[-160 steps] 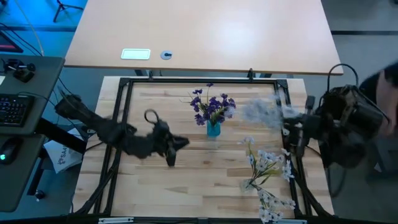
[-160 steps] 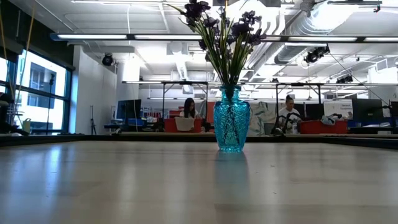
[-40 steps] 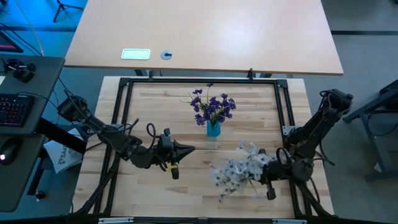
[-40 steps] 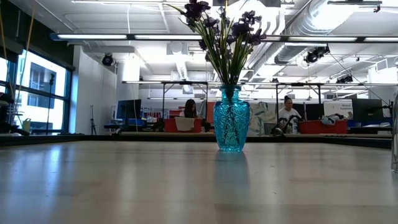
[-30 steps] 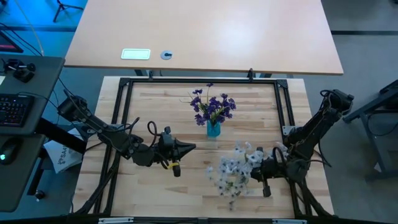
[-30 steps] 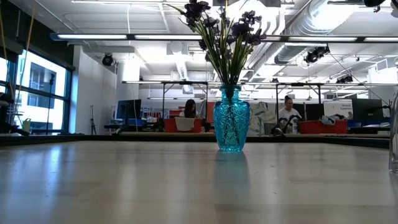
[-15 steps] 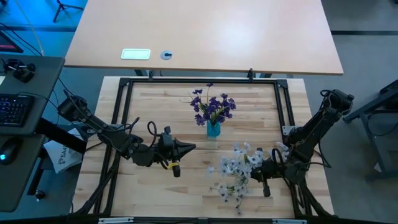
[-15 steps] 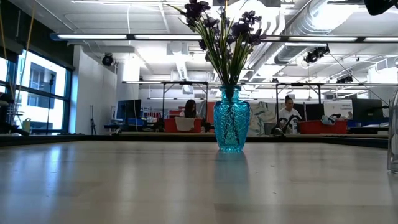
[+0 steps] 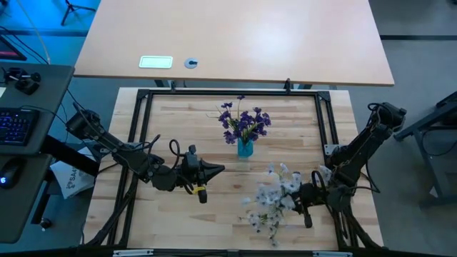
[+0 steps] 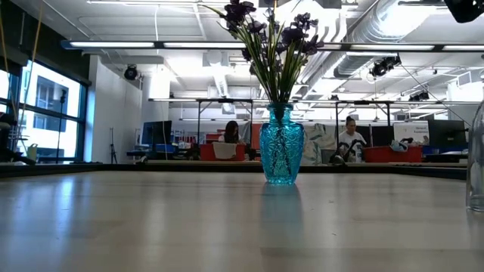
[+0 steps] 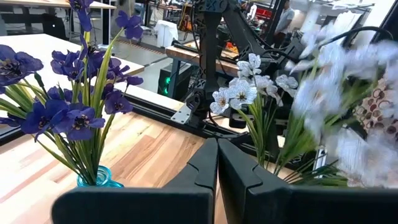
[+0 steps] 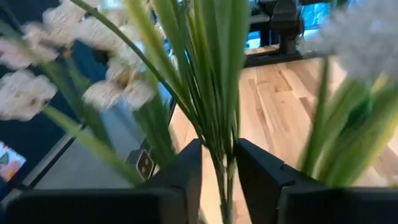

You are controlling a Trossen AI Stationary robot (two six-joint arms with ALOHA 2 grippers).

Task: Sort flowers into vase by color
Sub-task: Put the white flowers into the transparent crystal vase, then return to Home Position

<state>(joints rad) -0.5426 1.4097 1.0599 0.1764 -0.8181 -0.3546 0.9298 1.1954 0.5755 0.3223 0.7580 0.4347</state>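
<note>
A blue glass vase (image 9: 245, 148) (image 10: 281, 148) (image 11: 94, 179) stands upright at the table's middle with dark purple flowers (image 9: 243, 123) (image 10: 271, 36) (image 11: 68, 102) in it. My left gripper (image 9: 218, 170) (image 11: 217, 144) is shut and bare, left of the vase, pointing at the table's right side. My right gripper (image 9: 298, 200) (image 12: 219, 149) is at the near right, opening around a bunch of pale white flowers (image 9: 273, 194) (image 11: 252, 93) (image 12: 118, 84). The bunch fans out to the left of that gripper, and part of it is blurred. My right gripper has several green stems (image 12: 219, 132) of the white bunch between its two parting fingers (image 12: 186, 177), near the stems' lower ends. It comes level from the table's right side. The blooms spread away beyond the fingertips. Whether the bunch touches the table, I cannot tell.
A black frame (image 9: 139, 143) borders the wooden tabletop (image 9: 214, 214). A pale translucent thing (image 10: 476, 162) shows at the low view's right edge. Beyond the far edge, a larger table (image 9: 235, 36) carries a white card (image 9: 156, 62). Part of the white bunch is between the two grippers.
My right gripper has come down and toward the table's near edge with the white bunch between its fingers. The bunch has swung about, its tips now reaching more toward the table's left.
</note>
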